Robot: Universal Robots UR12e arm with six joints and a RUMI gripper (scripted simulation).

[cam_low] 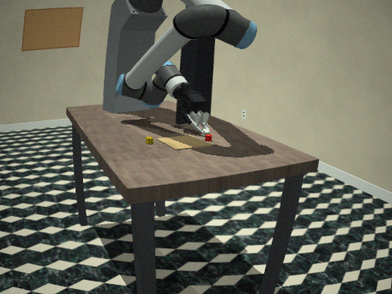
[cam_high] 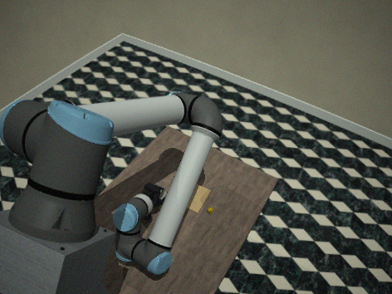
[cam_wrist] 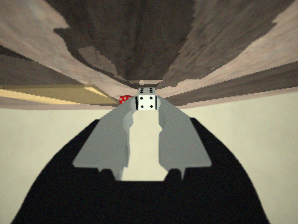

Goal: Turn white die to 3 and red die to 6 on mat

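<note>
My gripper (cam_wrist: 147,97) is shut on the white die (cam_wrist: 147,102), held between the fingertips with a four-pip face toward the wrist camera. In the exterior view the gripper (cam_low: 203,129) hangs tilted just above the table, close over the red die (cam_low: 208,137). The red die lies at the right end of the tan mat (cam_low: 183,142); I cannot tell if it is fully on it. In the wrist view the red die (cam_wrist: 125,99) peeks out left of the fingers beside the mat (cam_wrist: 55,95). The yellow die (cam_low: 149,140) sits on the table left of the mat, off it; it also shows in the top view (cam_high: 210,210).
The wooden table (cam_low: 183,154) stands on a checkered floor. The robot's base (cam_high: 54,174) stands at the table's back edge, and its forearm (cam_high: 178,187) crosses over the mat (cam_high: 200,198) in the top view.
</note>
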